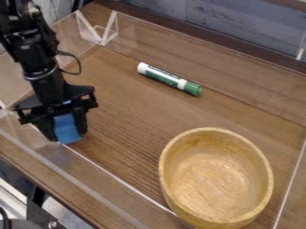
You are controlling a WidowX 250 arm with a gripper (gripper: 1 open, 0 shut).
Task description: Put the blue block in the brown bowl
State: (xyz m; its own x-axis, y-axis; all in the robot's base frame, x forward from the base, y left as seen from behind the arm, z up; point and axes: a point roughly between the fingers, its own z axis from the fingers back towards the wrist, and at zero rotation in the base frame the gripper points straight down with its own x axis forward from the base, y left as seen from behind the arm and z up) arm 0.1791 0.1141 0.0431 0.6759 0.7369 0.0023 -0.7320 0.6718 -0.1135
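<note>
- Brown bowl [216, 177], wide, wooden and empty, at near right on the wooden table [143, 116]; destination, well apart from the block.
- Black gripper [63, 125] at near left, pointing straight down from above, a stance suited to lifting and carrying.
- Green-and-white marker pen [167, 78] lying flat toward the far side, clear of the likely path to the bowl.
- Blue block [67, 128] clamped upright between the fingers [82, 111], jaws closed against its sides, at or just off the table; not yet over the bowl.
</note>
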